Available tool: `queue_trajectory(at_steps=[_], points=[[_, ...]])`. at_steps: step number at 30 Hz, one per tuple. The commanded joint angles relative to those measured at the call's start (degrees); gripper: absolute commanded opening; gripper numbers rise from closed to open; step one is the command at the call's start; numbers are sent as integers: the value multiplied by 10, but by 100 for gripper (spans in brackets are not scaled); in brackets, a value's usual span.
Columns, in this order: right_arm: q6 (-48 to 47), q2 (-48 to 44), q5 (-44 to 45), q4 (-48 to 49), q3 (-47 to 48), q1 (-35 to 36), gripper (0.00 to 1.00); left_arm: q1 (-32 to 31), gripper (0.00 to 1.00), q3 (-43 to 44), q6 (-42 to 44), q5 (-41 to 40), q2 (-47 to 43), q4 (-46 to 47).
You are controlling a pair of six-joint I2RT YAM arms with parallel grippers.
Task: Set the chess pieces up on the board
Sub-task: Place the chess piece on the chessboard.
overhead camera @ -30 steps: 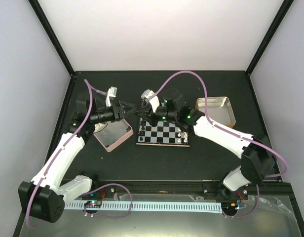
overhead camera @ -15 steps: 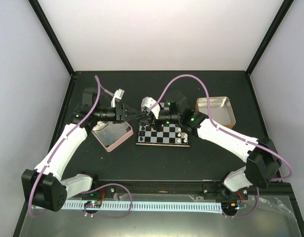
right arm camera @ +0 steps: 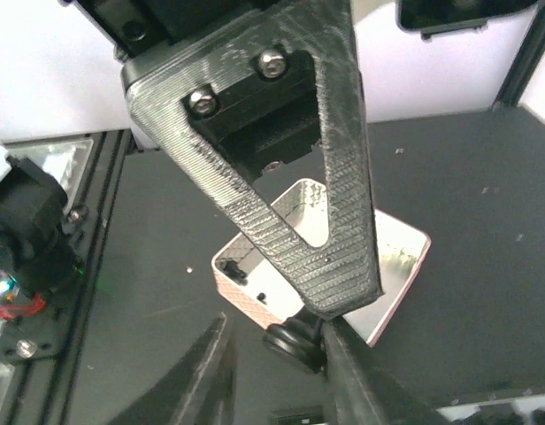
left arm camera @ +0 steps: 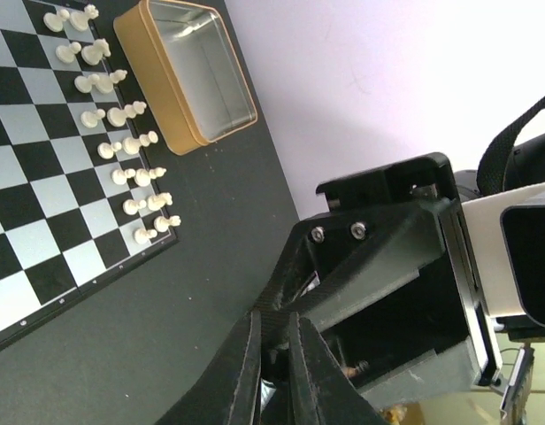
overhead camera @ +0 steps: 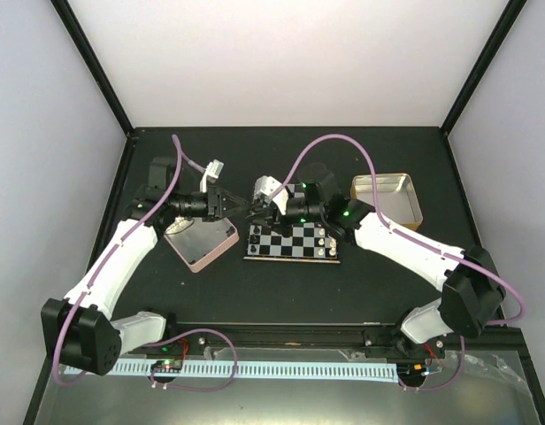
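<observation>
We find the black piece (right arm camera: 295, 341) at the left gripper's (right arm camera: 348, 301) tips, pinched shut on it, visible only from the right wrist. Right gripper (right arm camera: 281, 390) fingers apart, one touching the piece. From above, both meet over the board's (overhead camera: 290, 241) far-left corner. Left wrist shows white pieces (left arm camera: 122, 146) beside the gold tin (left arm camera: 188, 75).

Pink-rimmed tin (overhead camera: 204, 251) and gold-rimmed tin (overhead camera: 389, 193) (both open) on black table (overhead camera: 281, 292), white pieces (left arm camera: 122, 113) in two rows.
</observation>
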Motion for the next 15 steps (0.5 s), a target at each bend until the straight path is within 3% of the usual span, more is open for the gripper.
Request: queue_trajectory(at_steps=[1, 4, 7, 11, 15], points=[[21, -3, 27, -2, -1, 2, 41, -8, 1, 6, 4, 52, -9, 48], [47, -20, 42, 13, -24, 2, 60, -8, 1, 10, 24, 10, -17, 37], [85, -52, 66, 60, -69, 1, 69, -9, 2, 14, 46, -60, -28, 22], [143, -94, 134, 112, -123, -2, 72, -31, 2, 16, 90, -201, -49, -4], [228, -125, 278, 143, -171, -10, 72, -99, 1, 8, 113, -375, -51, -17]])
